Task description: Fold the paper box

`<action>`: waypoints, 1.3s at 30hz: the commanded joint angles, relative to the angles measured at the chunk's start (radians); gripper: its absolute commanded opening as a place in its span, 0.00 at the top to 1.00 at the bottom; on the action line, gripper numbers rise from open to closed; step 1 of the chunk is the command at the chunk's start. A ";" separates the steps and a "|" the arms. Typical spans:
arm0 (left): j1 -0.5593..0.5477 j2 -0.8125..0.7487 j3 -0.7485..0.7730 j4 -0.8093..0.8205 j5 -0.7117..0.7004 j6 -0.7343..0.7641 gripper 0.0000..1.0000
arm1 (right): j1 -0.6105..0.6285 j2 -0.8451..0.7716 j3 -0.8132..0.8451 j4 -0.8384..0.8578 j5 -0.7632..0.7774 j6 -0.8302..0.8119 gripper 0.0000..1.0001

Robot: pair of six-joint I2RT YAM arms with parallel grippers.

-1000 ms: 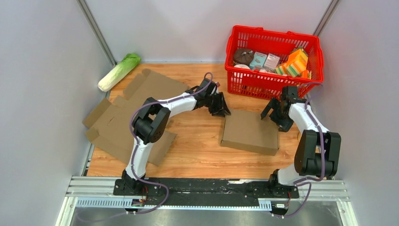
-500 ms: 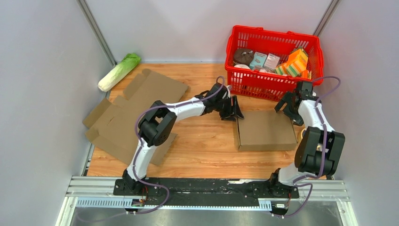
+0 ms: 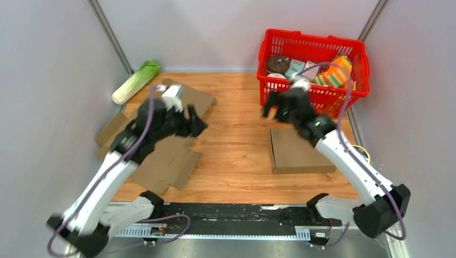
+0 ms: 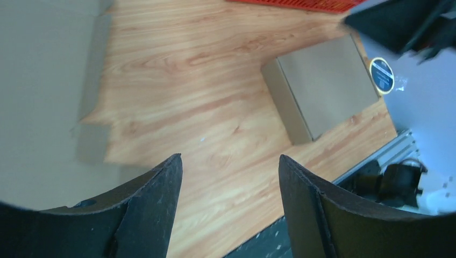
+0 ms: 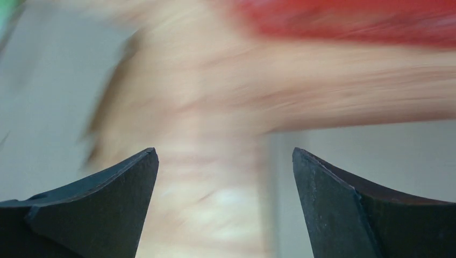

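The wooden table (image 3: 231,107) fills the middle of the top view. On its left side lies a flat, unfolded cardboard sheet (image 3: 173,158), its flaps spread out toward the left edge. At the far right corner stands a red basket (image 3: 317,36) holding packets and boxes.

The paper box (image 3: 293,156) sits closed and flat on the right half of the table, just in front of the basket and well apart from the cardboard sheet, with nothing gripping it. The right arm reaches over its right part.

A pale green cabbage (image 3: 135,81) lies at the far left, beside the wall and just beyond the sheet.

The left gripper (image 3: 194,122) hangs above the near-centre edge of the cardboard sheet; the left wrist view shows its fingers (image 4: 145,215) spread wide with only bare wood between them. The right gripper (image 3: 271,105) is raised in front of the basket's left end, beyond the box. Its wrist view is badly blurred, yet the two fingers stand clearly apart, holding nothing.
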 commanded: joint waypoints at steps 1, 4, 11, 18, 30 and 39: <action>-0.003 -0.377 -0.147 -0.294 -0.217 0.110 0.27 | 0.380 -0.020 -0.201 0.345 -0.292 0.334 0.00; -0.003 -0.558 -0.172 -0.387 -0.263 0.067 0.27 | 0.603 0.131 -0.248 0.530 -0.349 0.471 0.00; -0.003 -0.749 -0.274 -0.502 -0.480 -0.189 0.18 | 0.721 0.518 -0.266 0.891 -0.565 0.664 0.02; -0.003 -0.756 -0.302 -0.536 -0.596 -0.285 0.14 | 0.731 0.730 -0.197 1.054 -0.618 0.674 0.29; 0.048 -0.549 -0.144 -0.427 -0.580 -0.244 0.06 | 0.397 0.734 -0.087 0.907 -0.945 0.477 1.00; 0.232 -0.374 -0.116 -0.385 -0.271 -0.148 0.11 | 0.403 0.595 -0.187 0.747 -1.079 0.284 0.21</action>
